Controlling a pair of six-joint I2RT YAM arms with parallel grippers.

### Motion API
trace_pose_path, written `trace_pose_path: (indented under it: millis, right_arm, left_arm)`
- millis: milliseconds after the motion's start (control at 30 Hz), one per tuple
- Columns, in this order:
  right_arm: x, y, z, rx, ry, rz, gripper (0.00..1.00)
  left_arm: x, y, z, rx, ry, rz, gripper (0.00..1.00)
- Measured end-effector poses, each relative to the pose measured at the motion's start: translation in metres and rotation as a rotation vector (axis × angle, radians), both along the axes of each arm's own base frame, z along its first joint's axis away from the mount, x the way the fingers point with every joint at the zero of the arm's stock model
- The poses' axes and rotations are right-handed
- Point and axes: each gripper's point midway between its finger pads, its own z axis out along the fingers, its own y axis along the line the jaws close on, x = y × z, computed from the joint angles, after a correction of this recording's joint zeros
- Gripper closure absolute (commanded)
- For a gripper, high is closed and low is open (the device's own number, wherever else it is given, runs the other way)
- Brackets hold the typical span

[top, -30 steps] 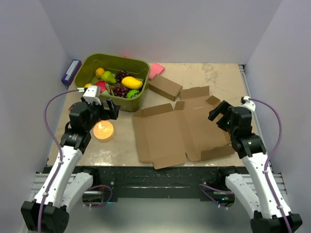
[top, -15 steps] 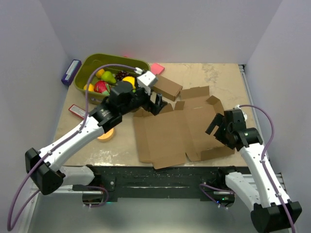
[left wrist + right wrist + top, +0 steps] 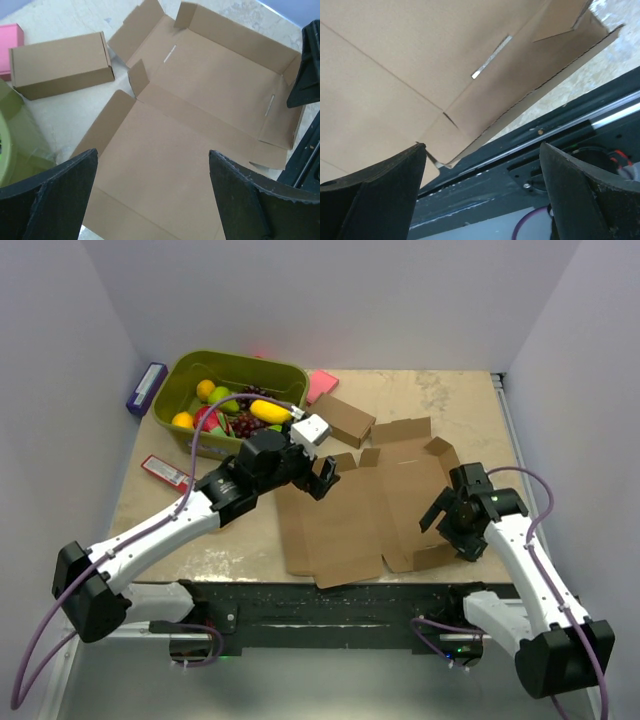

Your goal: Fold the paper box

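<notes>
The paper box [image 3: 365,505] is a large brown cardboard sheet lying open and mostly flat in the middle of the table, with a few side flaps raised. It fills the left wrist view [image 3: 200,125] and shows in the right wrist view [image 3: 395,75]. My left gripper [image 3: 322,478] is open and empty, hovering over the sheet's far left corner. My right gripper [image 3: 448,523] is open and empty, above the sheet's near right edge. In the right wrist view its fingers [image 3: 580,200] straddle the sheet's near corner and the table's front rail.
A small closed brown cardboard box [image 3: 341,420] lies behind the sheet, also in the left wrist view [image 3: 60,65]. A green bin of toy fruit [image 3: 236,400] stands at the back left. A pink pad [image 3: 320,383], a purple item [image 3: 146,388] and a red packet [image 3: 165,472] lie nearby.
My left arm swung from the left side of the table across to the sheet's far left corner. My right gripper moved down toward the sheet's near right edge.
</notes>
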Motion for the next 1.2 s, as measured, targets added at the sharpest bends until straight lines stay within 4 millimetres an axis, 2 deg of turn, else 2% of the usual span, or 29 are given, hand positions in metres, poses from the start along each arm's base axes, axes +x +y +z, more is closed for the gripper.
trace_pose_path:
  millis: [100, 233, 400, 667, 833, 967, 1000, 1100, 1167, 1200]
  right_arm:
    - [0.003, 0.004, -0.008, 0.023, 0.008, -0.033, 0.04]
    - [-0.005, 0.004, -0.029, 0.021, 0.071, -0.073, 0.04]
    - [-0.008, 0.003, -0.042, 0.011, 0.121, -0.103, 0.07]
    - [0.0, 0.002, -0.049, 0.001, 0.109, -0.117, 0.25]
    - [-0.007, 0.004, -0.062, 0.012, 0.131, -0.114, 0.4]
    - [-0.008, 0.007, -0.063, 0.026, 0.134, -0.11, 0.42]
    - [-0.007, 0.008, -0.063, 0.034, 0.131, -0.108, 0.44]
    - [-0.006, 0.01, -0.059, 0.05, 0.119, -0.102, 0.63]
    - [-0.003, 0.013, -0.051, 0.067, 0.09, -0.1, 0.77]
    - [0.0, 0.014, -0.045, 0.075, 0.067, -0.099, 0.81]
  left_arm:
    - [-0.001, 0.005, 0.01, -0.018, -0.026, 0.015, 0.03]
    - [-0.004, 0.01, 0.023, -0.048, -0.059, 0.024, 0.03]
    - [-0.005, 0.011, 0.026, -0.055, -0.068, 0.026, 0.03]
    - [-0.004, 0.013, 0.024, -0.049, -0.068, 0.037, 0.03]
    - [-0.004, 0.013, 0.024, -0.047, -0.069, 0.04, 0.03]
    - [-0.003, 0.013, 0.024, -0.047, -0.069, 0.043, 0.03]
    - [-0.003, 0.013, 0.024, -0.046, -0.07, 0.043, 0.03]
    - [-0.002, 0.015, 0.024, -0.043, -0.073, 0.053, 0.03]
    - [0.0, 0.016, 0.024, -0.04, -0.076, 0.063, 0.03]
    - [0.0, 0.016, 0.024, -0.039, -0.077, 0.066, 0.03]
